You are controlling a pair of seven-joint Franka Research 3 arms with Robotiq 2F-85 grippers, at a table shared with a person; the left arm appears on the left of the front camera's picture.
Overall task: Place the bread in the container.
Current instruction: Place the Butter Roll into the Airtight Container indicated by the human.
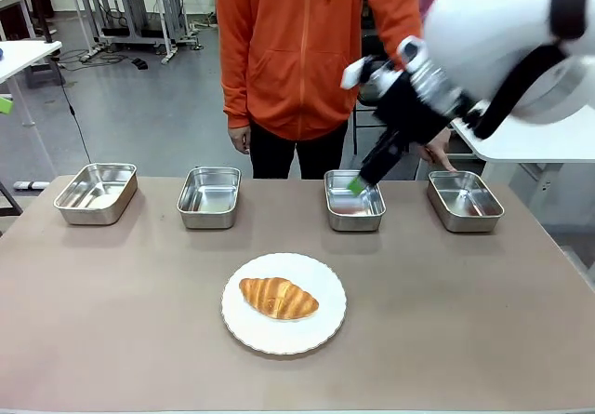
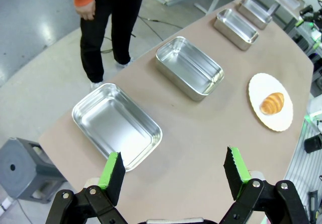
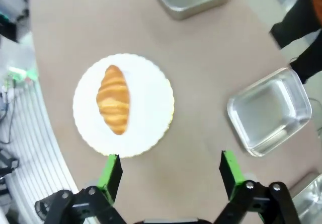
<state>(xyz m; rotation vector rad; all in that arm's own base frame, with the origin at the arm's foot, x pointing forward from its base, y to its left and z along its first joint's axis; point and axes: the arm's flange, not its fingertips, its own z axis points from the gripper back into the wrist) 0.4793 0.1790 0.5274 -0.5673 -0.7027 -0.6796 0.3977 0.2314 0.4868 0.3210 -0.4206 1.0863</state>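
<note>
Croissant (image 1: 278, 298) on white plate (image 1: 323, 328), four steel pans (image 1: 208, 196) beyond, bottoms bare

The front view looks across the desk (image 1: 112, 340) from the robot's side toward a person (image 1: 316, 51) at the far edge, with the right arm (image 1: 502, 23) crowding its upper right corner. The left wrist view looks down past the left tool (image 2: 173, 163) from beyond one end of the desk, raking along the pans (image 2: 189, 68). The right wrist view faces almost straight down, its height hard to judge in the soft focus, and all three share the white plate (image 1: 284, 335) and bread (image 1: 278, 298).
</note>
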